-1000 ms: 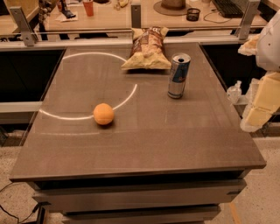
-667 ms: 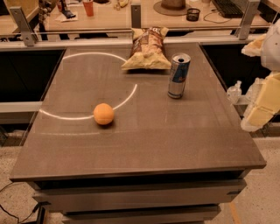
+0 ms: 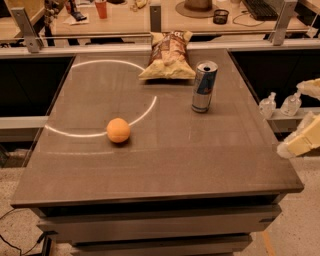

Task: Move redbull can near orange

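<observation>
The redbull can (image 3: 204,86) stands upright on the right half of the dark table (image 3: 165,160), just in front of the chip bag. The orange (image 3: 118,130) lies on the left half of the table, on a white arc line, well apart from the can. My gripper (image 3: 301,141) shows only as pale parts at the right edge of the view, beyond the table's right side and lower than the can. It holds nothing that I can see.
A crinkled brown chip bag (image 3: 169,56) lies at the back of the table, behind and left of the can. Two small clear bottles (image 3: 279,104) stand on a ledge right of the table. A cluttered desk (image 3: 150,15) runs along the back.
The pale arm parts at the right edge have dropped lower and drawn further right. The can, orange and bag have not moved.
</observation>
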Tool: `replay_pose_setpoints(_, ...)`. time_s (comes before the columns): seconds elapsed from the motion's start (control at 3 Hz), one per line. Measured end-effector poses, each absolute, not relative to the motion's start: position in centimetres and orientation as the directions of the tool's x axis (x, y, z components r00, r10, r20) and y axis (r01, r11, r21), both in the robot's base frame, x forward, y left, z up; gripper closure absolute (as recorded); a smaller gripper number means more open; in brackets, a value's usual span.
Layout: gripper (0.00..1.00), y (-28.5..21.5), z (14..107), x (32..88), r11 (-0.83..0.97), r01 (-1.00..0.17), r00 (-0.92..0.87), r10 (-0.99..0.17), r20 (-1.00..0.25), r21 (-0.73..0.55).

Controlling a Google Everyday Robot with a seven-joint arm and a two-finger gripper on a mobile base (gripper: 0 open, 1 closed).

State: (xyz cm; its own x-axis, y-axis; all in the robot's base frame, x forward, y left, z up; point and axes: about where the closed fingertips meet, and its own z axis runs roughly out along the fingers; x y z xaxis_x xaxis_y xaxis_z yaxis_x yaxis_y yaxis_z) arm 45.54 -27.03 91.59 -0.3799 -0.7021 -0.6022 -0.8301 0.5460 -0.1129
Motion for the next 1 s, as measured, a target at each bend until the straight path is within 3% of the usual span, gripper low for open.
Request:
replay_pose_setpoints(0.67, 0.0, -26.8, 89.8, 47.8, 0.525, -0.846, -0.147, -0.404, -0.903, -0.097)
replay_pose_setpoints(1.0, 0.0, -25.4, 90.0, 48.5, 0.507, -0.859, -0.093, -0.294, -0.951, -0.073)
